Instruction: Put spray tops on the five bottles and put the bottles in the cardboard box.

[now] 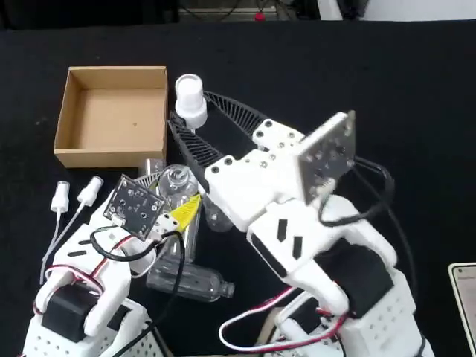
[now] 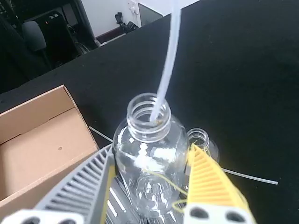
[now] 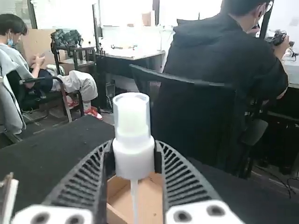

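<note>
Clear bottle (image 2: 140,149) is clamped upright in the left gripper (image 2: 152,156), beside the cardboard box (image 1: 111,158). White spray top (image 3: 132,121) is gripped by the right gripper (image 3: 133,149), its tube (image 2: 168,60) inside the bottle neck.

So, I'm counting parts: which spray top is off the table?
The spray top gripped in the right claw, its tube in the left claw's bottle; the other two lie on the table.

Right claw (image 3: 133,157) grips 1 white spray top (image 3: 132,125), held upright, 1 finger against each side of its collar. Dip tube (image 3: 134,200) runs down into the neck of the left claw's bottle. Black bench (image 3: 42,149) lies below.
</note>
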`<state>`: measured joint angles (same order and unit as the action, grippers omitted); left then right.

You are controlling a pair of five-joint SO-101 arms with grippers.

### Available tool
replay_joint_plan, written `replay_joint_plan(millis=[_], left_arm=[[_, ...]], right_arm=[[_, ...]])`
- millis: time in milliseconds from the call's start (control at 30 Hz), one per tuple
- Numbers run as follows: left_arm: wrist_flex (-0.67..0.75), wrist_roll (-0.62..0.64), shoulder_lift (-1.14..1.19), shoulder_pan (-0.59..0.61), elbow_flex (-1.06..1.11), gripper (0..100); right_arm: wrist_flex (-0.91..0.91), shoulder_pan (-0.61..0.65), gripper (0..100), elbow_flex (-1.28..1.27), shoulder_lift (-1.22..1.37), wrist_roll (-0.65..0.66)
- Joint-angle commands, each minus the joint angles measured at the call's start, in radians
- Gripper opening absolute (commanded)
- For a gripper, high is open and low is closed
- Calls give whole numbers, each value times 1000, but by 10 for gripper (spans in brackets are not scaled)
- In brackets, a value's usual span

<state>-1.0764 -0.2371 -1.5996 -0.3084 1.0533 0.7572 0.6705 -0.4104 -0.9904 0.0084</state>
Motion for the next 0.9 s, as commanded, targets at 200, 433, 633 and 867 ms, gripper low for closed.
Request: replay_joint_plan(millis=[200,433,633,867], left_arm=[[20,3,-9,-16,-10,105],[20,5,-9,-10,-10,105],[20,5,-9,-10,-12,105],[21,5,-9,-8,-15,105]], right_arm=[[9,104,11,-12,-27,2],[11,120,11,-68,-27,2],[12,120,11,-107,-28,2],[11,124,11,-223,-133,2]])
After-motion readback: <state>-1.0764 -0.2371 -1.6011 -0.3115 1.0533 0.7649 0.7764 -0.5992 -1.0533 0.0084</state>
